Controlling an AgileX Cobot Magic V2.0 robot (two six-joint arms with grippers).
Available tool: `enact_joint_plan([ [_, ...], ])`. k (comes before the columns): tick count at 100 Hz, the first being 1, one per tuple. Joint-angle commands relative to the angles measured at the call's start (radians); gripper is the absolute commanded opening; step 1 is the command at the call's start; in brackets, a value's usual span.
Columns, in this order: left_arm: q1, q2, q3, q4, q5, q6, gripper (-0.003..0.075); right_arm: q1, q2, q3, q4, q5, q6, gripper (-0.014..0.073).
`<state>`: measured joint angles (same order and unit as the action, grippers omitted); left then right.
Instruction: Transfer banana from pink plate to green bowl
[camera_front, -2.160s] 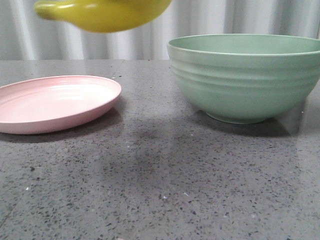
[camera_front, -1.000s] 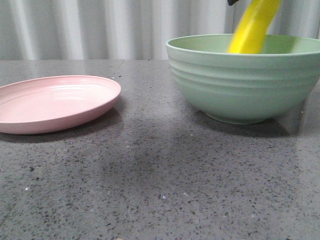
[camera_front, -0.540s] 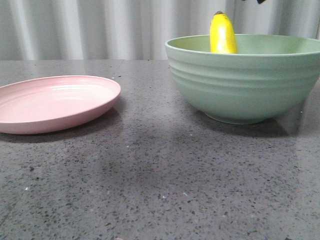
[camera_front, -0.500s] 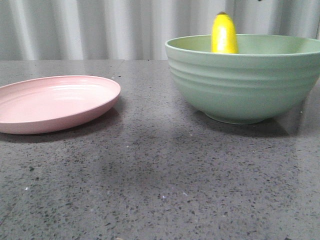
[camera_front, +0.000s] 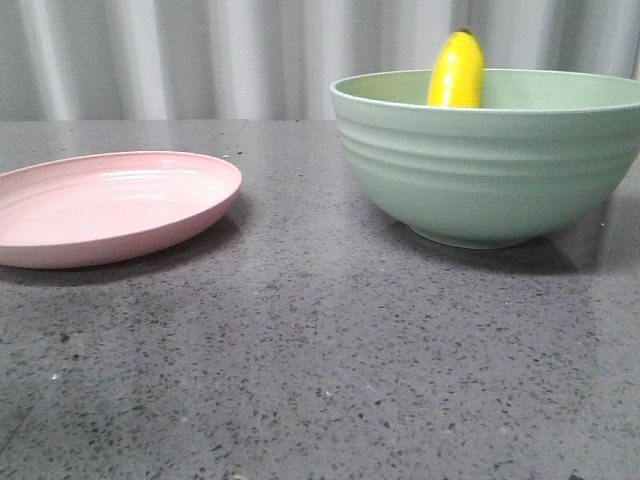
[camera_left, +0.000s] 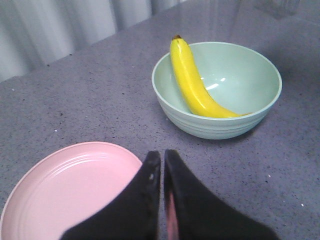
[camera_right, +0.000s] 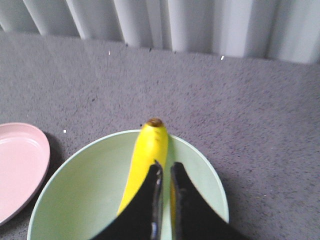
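Note:
The yellow banana (camera_front: 456, 70) lies in the green bowl (camera_front: 490, 170), with one end leaning up over the far rim. The left wrist view shows the banana (camera_left: 192, 80) curved along the inside of the bowl (camera_left: 220, 125). My right gripper (camera_right: 166, 165) hovers above the bowl (camera_right: 75, 190), its jaws together and empty, with the banana (camera_right: 147, 150) below them. The pink plate (camera_front: 110, 205) is empty. My left gripper (camera_left: 162, 154) is shut and empty above the table beside the plate (camera_left: 65, 190). Neither gripper shows in the front view.
The plate and bowl stand on a dark speckled stone tabletop (camera_front: 320, 350). A pale corrugated wall (camera_front: 200, 50) runs behind the table. The plate's edge also shows in the right wrist view (camera_right: 17, 160).
The banana was carried from above the plate over to the bowl and let go. It now rests in the bowl, its tip shifted slightly right. The gripper has left the front view.

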<state>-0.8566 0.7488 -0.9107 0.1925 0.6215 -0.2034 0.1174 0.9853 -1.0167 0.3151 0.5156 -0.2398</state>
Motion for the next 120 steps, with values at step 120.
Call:
enact_joint_plan([
  [120, -0.005, -0.446, 0.592, 0.038, -0.448, -0.073, -0.002, -0.005, -0.842, 0.614, -0.001, -0.305, -0.011, -0.0064],
])
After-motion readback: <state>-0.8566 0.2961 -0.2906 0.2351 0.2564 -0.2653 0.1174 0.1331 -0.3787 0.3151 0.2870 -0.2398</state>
